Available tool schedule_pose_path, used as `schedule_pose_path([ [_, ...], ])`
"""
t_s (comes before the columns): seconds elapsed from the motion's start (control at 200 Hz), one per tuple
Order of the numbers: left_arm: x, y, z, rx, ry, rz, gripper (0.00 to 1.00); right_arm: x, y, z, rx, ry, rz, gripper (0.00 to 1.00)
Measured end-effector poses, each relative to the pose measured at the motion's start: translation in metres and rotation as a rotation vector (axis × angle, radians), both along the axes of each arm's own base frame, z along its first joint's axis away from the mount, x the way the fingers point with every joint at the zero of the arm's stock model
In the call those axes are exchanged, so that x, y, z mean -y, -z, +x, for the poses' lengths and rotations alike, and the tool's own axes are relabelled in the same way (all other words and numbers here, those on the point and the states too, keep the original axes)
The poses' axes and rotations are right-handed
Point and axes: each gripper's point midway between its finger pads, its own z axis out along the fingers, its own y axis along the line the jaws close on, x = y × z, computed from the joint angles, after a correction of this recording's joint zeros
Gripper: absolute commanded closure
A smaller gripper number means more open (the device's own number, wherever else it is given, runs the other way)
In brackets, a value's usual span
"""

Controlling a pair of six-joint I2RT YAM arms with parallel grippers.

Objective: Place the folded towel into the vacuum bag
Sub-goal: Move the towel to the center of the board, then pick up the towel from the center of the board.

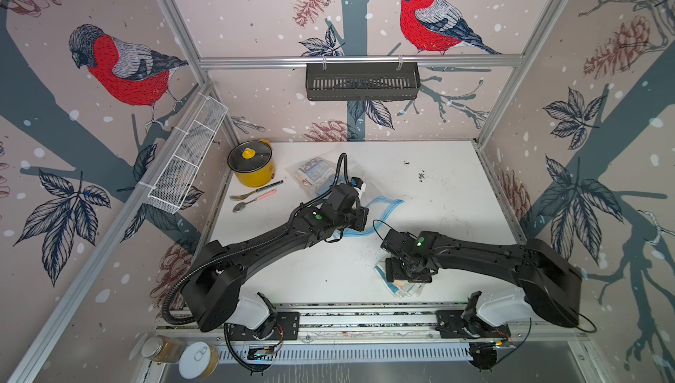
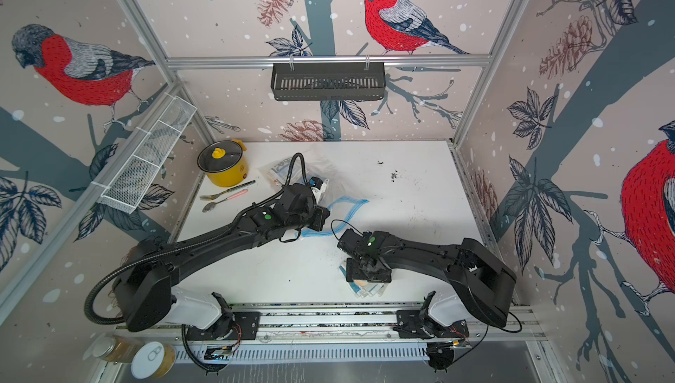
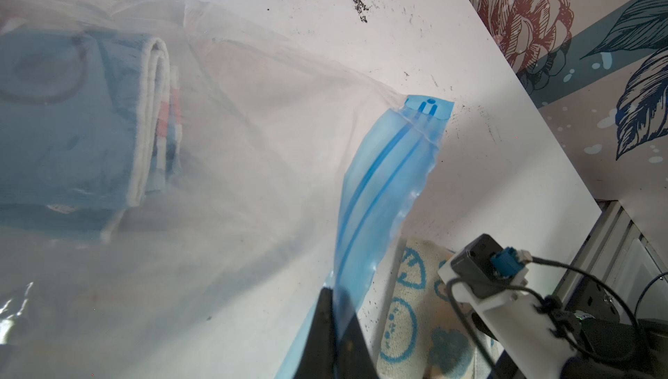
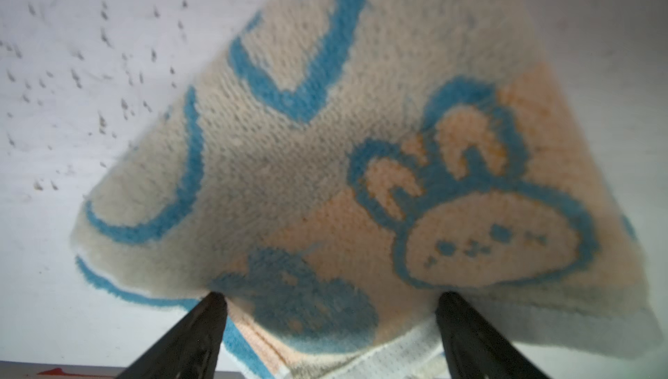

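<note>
The vacuum bag (image 1: 330, 184) is clear plastic and lies mid-table in both top views, its blue zip strip (image 1: 386, 205) curling up toward the right. My left gripper (image 3: 334, 292) is shut on that zip strip (image 3: 383, 185) and holds the mouth raised. A blue folded cloth (image 3: 79, 124) lies inside the bag. The folded towel (image 1: 401, 287), cream with blue and orange cartoon shapes, rests on the table near the front edge. My right gripper (image 4: 330, 297) is open wide directly over it. The towel's (image 4: 325, 142) near edge sits between the two fingers (image 4: 195, 337).
A yellow pot (image 1: 252, 165) with a glass lid stands at the back left, with a fork (image 1: 252, 192), spoon (image 1: 245, 205) and pen beside it. A white wire basket (image 1: 186, 154) and a black shelf (image 1: 361, 81) hang on the walls. A jar (image 1: 162, 348) and a can (image 1: 199, 359) sit below the front rail.
</note>
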Motion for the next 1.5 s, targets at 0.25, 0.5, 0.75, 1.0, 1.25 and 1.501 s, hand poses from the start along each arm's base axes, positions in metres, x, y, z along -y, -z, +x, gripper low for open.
schedule_pose_path([
  [0.25, 0.001, 0.001, -0.001, -0.008, 0.0, -0.007, 1.0, 0.024, -0.006, 0.048, 0.027, 0.178, 0.035, 0.08],
  [0.5, 0.0, 0.003, -0.001, -0.012, -0.001, -0.003, 1.0, 0.042, -0.048, 0.096, 0.207, 0.291, 0.111, 0.07],
  [0.75, -0.002, -0.002, 0.0, 0.01, -0.005, 0.002, 1.0, 0.069, -0.059, 0.082, 0.213, 0.455, 0.148, 0.07],
  [1.0, -0.001, 0.005, 0.001, 0.0, 0.001, 0.017, 1.0, 0.074, -0.027, 0.048, 0.054, 0.532, 0.145, 0.08],
  [1.25, 0.0, 0.014, 0.002, -0.017, 0.001, 0.033, 1.0, 0.067, -0.001, 0.046, -0.039, 0.529, 0.115, 0.13],
  [1.501, 0.001, 0.019, 0.003, -0.023, 0.0, 0.042, 1.0, 0.072, 0.01, 0.041, -0.098, 0.507, 0.05, 0.29],
])
